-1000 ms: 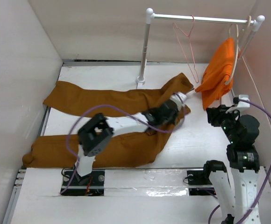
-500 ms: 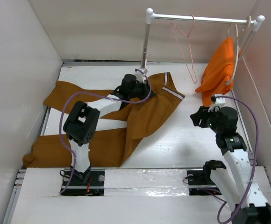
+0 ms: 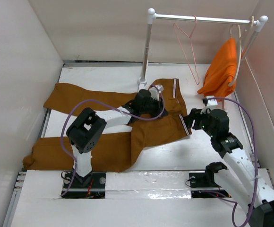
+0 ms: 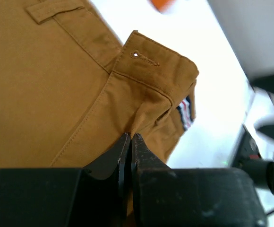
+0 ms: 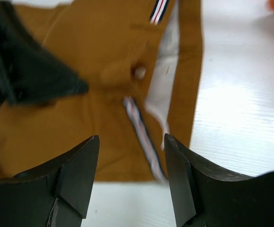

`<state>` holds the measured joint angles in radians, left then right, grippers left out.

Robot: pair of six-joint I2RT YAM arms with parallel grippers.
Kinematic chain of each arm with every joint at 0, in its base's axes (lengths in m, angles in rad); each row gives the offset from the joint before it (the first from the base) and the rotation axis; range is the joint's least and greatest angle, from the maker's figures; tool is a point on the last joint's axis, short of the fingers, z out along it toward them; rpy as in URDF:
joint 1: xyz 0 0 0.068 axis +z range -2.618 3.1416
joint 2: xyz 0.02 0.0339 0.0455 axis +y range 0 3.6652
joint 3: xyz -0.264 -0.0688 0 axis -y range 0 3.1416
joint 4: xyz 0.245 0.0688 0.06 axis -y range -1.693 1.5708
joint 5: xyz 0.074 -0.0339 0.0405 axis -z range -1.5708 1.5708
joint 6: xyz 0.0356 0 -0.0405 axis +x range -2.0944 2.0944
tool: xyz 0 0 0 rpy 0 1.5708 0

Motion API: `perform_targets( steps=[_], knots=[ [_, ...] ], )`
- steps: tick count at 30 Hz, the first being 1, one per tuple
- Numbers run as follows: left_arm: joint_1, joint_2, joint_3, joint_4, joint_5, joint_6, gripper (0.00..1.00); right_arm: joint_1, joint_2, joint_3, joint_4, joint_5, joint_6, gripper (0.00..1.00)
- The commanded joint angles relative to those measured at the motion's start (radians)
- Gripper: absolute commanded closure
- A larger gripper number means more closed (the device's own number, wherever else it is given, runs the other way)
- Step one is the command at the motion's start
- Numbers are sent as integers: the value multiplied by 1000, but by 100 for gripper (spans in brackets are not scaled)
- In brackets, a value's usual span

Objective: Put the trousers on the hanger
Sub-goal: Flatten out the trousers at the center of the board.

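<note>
My left gripper [image 4: 129, 142] pinched shut on trousers [image 4: 56, 85] | right gripper [image 5: 131, 139] open, empty | waistband [image 5: 139, 120] lies beyond its fingers, hanger [image 3: 184, 54] upper right.

Trouser legs flat on table [image 3: 175, 156] at left, waist held up right of centre, before rack post [image 3: 146, 52]. Hanger [image 3: 188, 52] on rail [image 3: 208, 20] behind waist; garment [image 3: 222, 71] right of it.

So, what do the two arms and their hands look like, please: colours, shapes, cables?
The left arm and the right arm have white links joined by bulky black joint housings. A thin purple cable loops loosely along each arm. The left hand and the right hand are black, each with two wedge-shaped fingers that taper towards the tips. No markings are readable.
</note>
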<state>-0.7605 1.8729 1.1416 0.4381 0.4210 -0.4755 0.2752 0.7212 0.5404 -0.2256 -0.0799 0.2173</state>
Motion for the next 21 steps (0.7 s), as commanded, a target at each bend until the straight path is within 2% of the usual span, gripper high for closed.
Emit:
perform_targets(
  steps=[1,2,4,6,9,12,13,14,15,16,17,18,20,21],
  knots=[
    [-149,-110,-19,71,35,18,100,-31,-69,32,8,141,17,38],
    [-205,-106,-7,61,29,27,100,-42,-80,32,-4,146,20,39],
    [-249,-75,9,28,-2,37,97,-66,-82,17,-44,169,28,39],
    [-272,-46,24,25,-37,40,97,-109,-80,-26,-57,134,39,32],
    [-238,-12,58,19,-79,23,100,-146,-98,-123,-15,-4,86,30],
    [-208,31,89,-1,-58,9,98,-160,-137,-167,5,3,94,30],
    [-207,48,99,1,19,12,90,-160,-163,-172,3,12,94,30],
    [-217,64,124,-2,51,12,73,-160,-167,-168,-3,49,100,29],
    [-227,90,136,-22,71,18,63,-160,-167,-160,-3,67,105,18],
    [-252,95,147,-42,74,50,53,-169,-149,-149,6,75,106,13],
    [-263,94,144,-53,64,60,35,-169,-128,-129,12,125,105,11],
    [-273,75,135,-42,58,64,27,-169,-105,-120,22,141,100,7],
    [-289,57,127,-22,99,66,14,-211,-31,-73,11,169,88,6],
    [-304,37,139,-38,113,69,12,-226,-14,-60,9,169,85,6]
  ],
)
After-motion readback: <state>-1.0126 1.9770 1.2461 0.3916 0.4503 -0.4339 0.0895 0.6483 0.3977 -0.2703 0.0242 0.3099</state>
